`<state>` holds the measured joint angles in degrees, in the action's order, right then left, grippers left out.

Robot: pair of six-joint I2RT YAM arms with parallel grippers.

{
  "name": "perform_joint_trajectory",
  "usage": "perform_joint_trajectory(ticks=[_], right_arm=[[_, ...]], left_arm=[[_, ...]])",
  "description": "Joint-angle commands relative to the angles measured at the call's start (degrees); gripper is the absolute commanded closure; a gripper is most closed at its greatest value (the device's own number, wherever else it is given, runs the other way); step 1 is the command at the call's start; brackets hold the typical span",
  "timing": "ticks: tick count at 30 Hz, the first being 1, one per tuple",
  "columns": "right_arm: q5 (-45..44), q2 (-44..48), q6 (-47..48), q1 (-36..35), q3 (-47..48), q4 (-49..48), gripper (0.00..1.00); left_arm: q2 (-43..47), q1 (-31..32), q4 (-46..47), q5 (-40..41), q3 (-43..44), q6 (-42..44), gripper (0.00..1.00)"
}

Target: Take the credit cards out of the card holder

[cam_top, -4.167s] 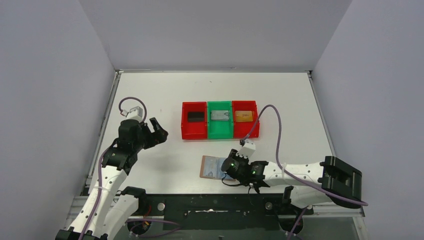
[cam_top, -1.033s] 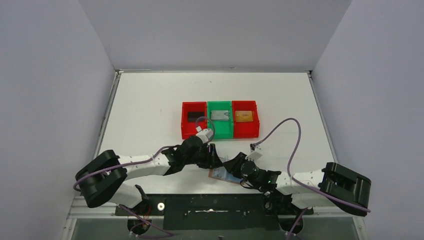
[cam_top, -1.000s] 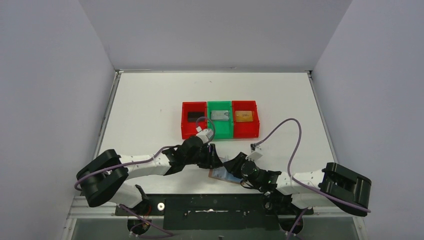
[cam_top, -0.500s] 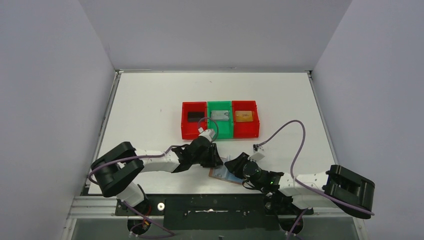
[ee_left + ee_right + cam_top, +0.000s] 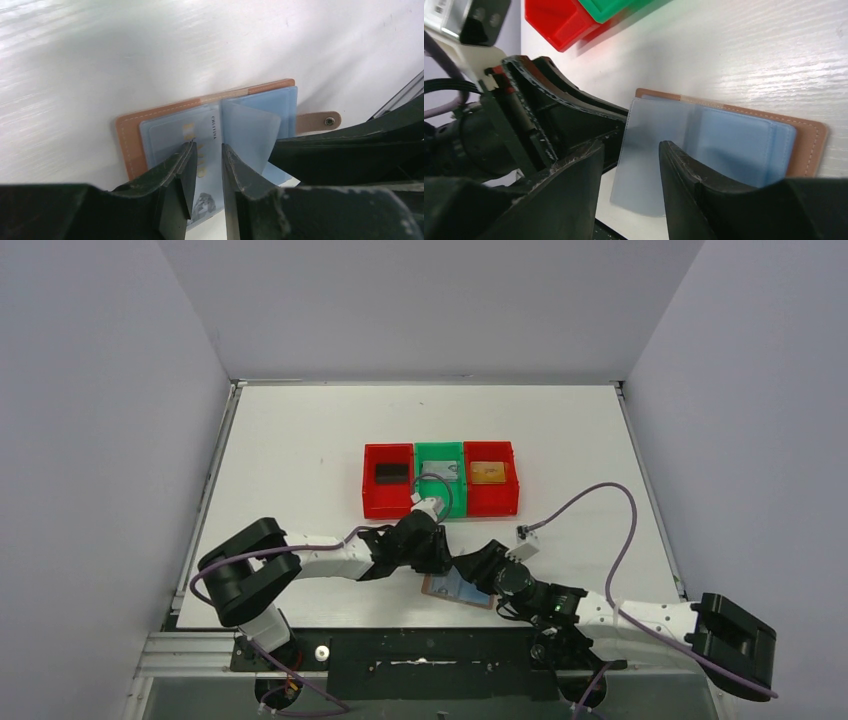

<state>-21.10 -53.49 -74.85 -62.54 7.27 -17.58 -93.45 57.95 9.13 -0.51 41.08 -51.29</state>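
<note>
The card holder (image 5: 452,590) lies open near the table's front edge, tan leather (image 5: 127,140) with pale blue pockets and its strap tab (image 5: 317,121) to the right. A pale blue credit card (image 5: 209,170) with gold lettering sticks out of its left pocket. My left gripper (image 5: 206,146) is narrowly open, its tips resting on that card with nothing pinched. My right gripper (image 5: 631,145) is open beside a raised clear blue pocket flap (image 5: 649,165). In the top view both grippers, left (image 5: 437,562) and right (image 5: 470,568), meet over the holder. Black (image 5: 389,472), silver (image 5: 439,471) and gold (image 5: 488,472) cards lie in bins.
Three bins stand in a row behind the holder: red (image 5: 370,495), green (image 5: 440,502), red (image 5: 510,495). The table's front edge and black base rail (image 5: 420,640) run just below the holder. White walls close in the table on three sides.
My left gripper narrowed and slid right onto the holder. My right gripper opened wider and its arm stretched further out. The holder shifted slightly to the right.
</note>
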Motion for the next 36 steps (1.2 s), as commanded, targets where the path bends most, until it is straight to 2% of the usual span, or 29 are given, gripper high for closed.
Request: perform_joint_trajectory(ticks=[1, 8, 15, 21, 24, 29, 36], right_arm=[[-5.4, 5.9, 0.2, 0.4, 1.5, 7.1, 0.53], [-12.3, 7.7, -10.7, 0.4, 8.1, 34.3, 0.53], [-15.7, 9.2, -13.1, 0.4, 12.7, 44.8, 0.52], [-14.8, 13.5, -9.8, 0.3, 12.7, 43.2, 0.54], [-13.0, 15.0, -8.8, 0.4, 10.9, 40.0, 0.57], [-8.6, 15.2, -6.6, 0.5, 9.0, 34.7, 0.67], [-0.6, 7.6, -3.9, 0.8, 7.4, 25.7, 0.7]], left_arm=[[-1.4, 1.3, -0.2, -1.6, 3.6, 2.2, 0.76], [-2.3, 2.1, 2.3, -4.1, 4.7, 2.5, 0.76], [-5.4, 4.5, 3.0, -8.9, 8.4, 5.4, 0.75], [-8.5, 5.5, 2.3, -9.5, 9.4, 5.2, 0.73], [-8.2, 5.7, -0.1, -6.8, 9.3, 4.9, 0.73], [-3.2, 5.7, -2.5, -0.3, 6.8, 4.3, 0.72], [6.1, 5.4, -3.8, 6.0, 3.0, 3.6, 0.7]])
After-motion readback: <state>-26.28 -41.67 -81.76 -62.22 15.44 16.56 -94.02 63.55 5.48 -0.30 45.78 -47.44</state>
